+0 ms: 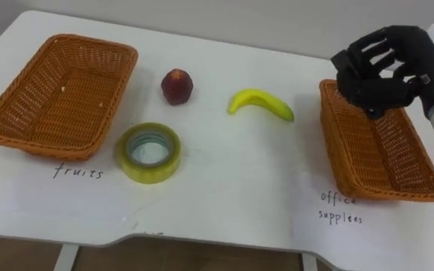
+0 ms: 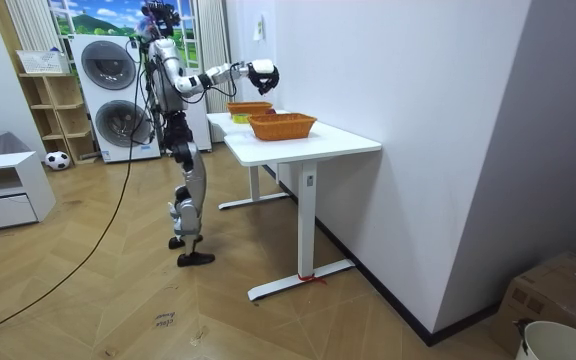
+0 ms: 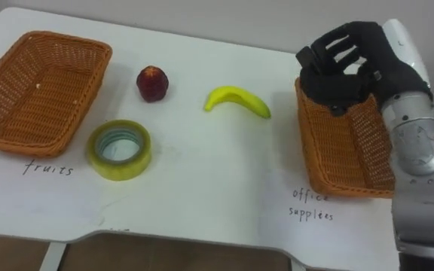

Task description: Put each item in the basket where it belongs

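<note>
So far nothing looks sorted: both baskets sit empty, but the first item is already picked and carried to the office supplies basket.

The right hand (image 1: 379,71) hangs in the air with its fingers bent, closed on a black item. Directly beneath it is the far left corner of the office supplies basket (image 1: 386,154), which stretches from under the hand back toward the robot.

Nearest of the loose things is the banana (image 1: 262,102), lying on the white table (image 1: 232,173) just to the hand's left and lower, clear of the basket's wall. Further left is the red fruit (image 1: 177,86), standing alone and apart from the banana. The roll of tape (image 1: 151,175) lies flat, well to the hand's left and closer to the robot than either fruit. Farthest from the hand, at the table's opposite end, is the fruit basket (image 1: 59,94).

The next move probably calls for the hand to release the black item into the office supplies basket. The banana is the shortest reach but would need carrying across the whole table. The tape is a longer reach, yet its basket is the one under the hand.
</note>
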Available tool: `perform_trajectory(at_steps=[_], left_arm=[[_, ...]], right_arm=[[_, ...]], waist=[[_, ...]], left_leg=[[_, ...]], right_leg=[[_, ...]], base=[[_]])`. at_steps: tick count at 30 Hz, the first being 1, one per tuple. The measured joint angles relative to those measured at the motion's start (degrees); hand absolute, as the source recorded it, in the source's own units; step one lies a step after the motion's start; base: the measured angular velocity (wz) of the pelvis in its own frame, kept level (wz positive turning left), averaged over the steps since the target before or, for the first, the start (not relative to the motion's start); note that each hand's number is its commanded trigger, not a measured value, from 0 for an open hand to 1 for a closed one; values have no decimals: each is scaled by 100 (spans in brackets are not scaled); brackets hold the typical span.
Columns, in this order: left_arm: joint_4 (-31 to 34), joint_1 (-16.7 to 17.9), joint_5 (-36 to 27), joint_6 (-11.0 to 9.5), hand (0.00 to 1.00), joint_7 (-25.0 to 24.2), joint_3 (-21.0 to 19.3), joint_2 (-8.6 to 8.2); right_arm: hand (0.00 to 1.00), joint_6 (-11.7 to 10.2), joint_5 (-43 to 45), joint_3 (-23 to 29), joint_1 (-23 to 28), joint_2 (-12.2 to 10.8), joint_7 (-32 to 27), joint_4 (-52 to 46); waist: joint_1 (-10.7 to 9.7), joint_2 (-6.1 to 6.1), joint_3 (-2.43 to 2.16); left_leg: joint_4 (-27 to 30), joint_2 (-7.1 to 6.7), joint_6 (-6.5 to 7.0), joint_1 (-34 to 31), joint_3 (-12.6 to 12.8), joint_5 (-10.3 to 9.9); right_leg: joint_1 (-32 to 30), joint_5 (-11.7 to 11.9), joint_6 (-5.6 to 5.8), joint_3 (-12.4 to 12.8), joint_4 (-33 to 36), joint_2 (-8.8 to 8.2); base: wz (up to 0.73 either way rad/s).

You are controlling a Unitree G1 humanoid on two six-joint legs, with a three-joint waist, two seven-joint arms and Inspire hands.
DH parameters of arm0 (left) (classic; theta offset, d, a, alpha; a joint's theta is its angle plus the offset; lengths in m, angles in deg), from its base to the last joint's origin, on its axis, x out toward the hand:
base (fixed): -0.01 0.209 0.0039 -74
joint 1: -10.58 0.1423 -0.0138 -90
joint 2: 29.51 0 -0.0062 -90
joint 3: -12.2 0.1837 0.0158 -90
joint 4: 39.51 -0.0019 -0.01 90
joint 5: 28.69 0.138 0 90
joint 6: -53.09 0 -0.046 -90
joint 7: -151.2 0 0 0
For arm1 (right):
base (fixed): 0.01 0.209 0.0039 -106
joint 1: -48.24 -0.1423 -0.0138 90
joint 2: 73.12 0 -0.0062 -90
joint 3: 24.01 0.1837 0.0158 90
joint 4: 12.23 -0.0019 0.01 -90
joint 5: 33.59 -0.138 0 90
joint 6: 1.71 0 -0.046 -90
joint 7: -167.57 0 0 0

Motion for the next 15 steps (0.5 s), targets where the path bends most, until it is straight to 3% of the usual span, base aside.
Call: perform_trajectory(at_steps=[7, 11, 15], left_arm=[[73, 13, 64, 0, 0, -12, -37, -12], [86, 23, 64, 0, 0, -12, -37, -23], [86, 27, 52, 0, 0, -16, -37, -23]], right_arm=[[100, -17, -113, 23, 196, 145, -171, 492], [100, -20, -190, 121, 419, 147, -172, 520], [100, -29, -392, 124, 422, 200, -180, 755]], waist=[[-87, 41, -9], [-104, 123, -54], [-140, 114, -50]], left_leg=[[-17, 5, 0, 22, 27, 0], [-23, 4, 0, 31, 28, 0], [-22, 3, 0, 35, 30, 0]], right_leg=[[-3, 1, -1, 28, 18, 5], [1, 1, 0, 32, 21, 4], [-1, 1, -1, 46, 19, 4]], base=[[-2], [0], [0]])
